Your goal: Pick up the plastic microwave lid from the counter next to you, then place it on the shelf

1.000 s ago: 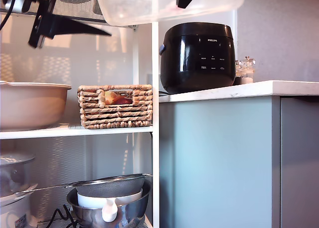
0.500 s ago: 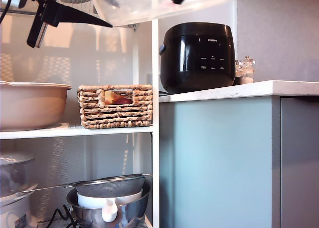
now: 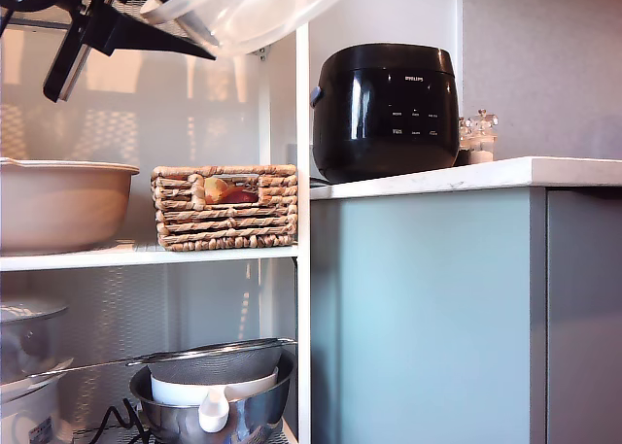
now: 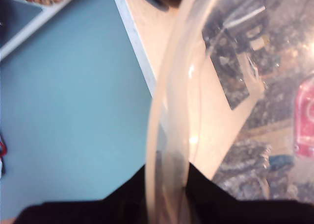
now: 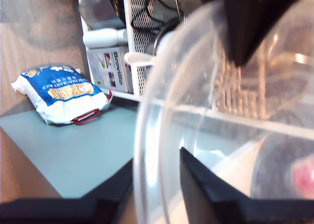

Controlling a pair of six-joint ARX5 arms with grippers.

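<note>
Both grippers clamped the plastic microwave lid [image 3: 243,7] by its rim: my first gripper [image 4: 167,185] and my second gripper [image 5: 157,185]. The lid hung tilted above the shelf [image 3: 146,257], presumably for placement.

You see a black Philips cooker [image 3: 387,109] standing at the far end of the stone top, with small glass shakers [image 3: 477,138] just beside it on the exterior view's right. A woven wicker basket [image 3: 225,207] sits to the left of the cooker, and a beige bowl [image 3: 60,203] lies farther left. Lower down, a mesh strainer [image 3: 220,358] rests in a steel bowl [image 3: 216,415]. A blue-and-white bag [image 5: 61,92] lies on the floor.
</note>
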